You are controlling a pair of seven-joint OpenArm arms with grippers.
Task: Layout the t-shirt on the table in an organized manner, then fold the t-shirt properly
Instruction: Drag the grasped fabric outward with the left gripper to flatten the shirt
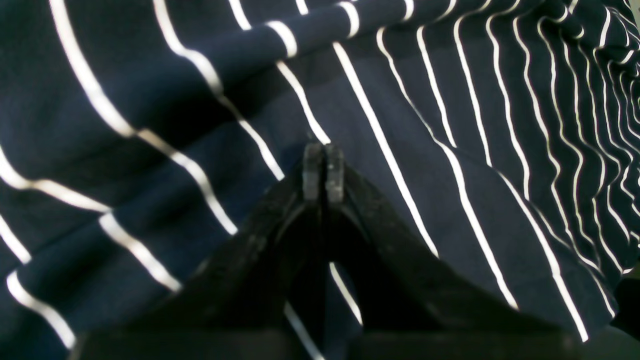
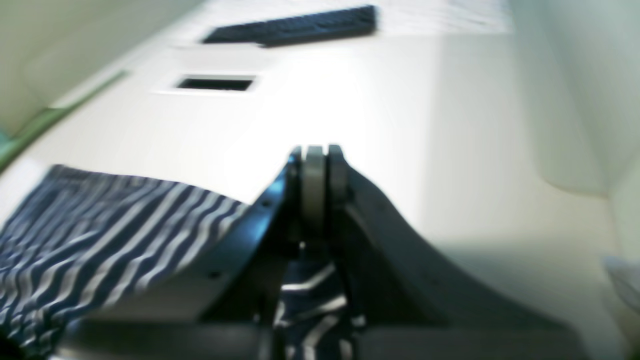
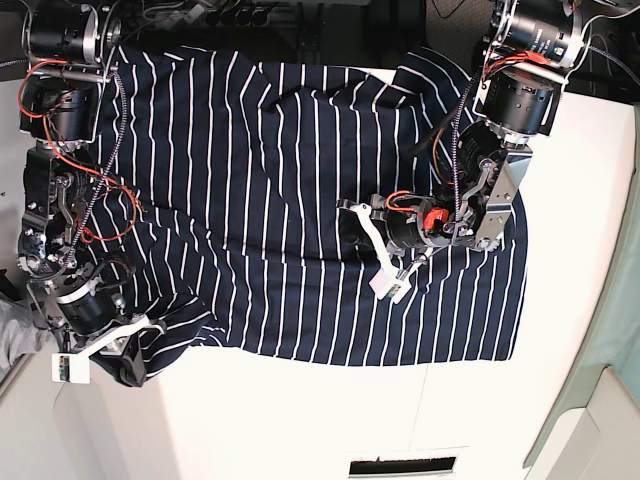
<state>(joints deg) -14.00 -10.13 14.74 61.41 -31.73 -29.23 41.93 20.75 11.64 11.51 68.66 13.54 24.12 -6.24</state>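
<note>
The navy t-shirt (image 3: 270, 190) with thin white stripes lies spread wide on the white table (image 3: 300, 420). My left gripper (image 3: 348, 228) is over the shirt's middle. In the left wrist view it (image 1: 322, 150) is shut, its tips just above the striped fabric (image 1: 450, 100), which fills that view with folds. My right gripper (image 3: 128, 368) is at the shirt's near left corner. In the right wrist view it (image 2: 320, 160) is shut, with striped fabric (image 2: 310, 295) visible behind the fingers and more shirt (image 2: 100, 240) lying to its left.
A small grey cloth (image 3: 10, 335) lies at the table's left edge. A rectangular slot (image 3: 400, 466) is cut in the table near the front, and it also shows in the right wrist view (image 2: 215, 83) below a dark bar (image 2: 295, 27).
</note>
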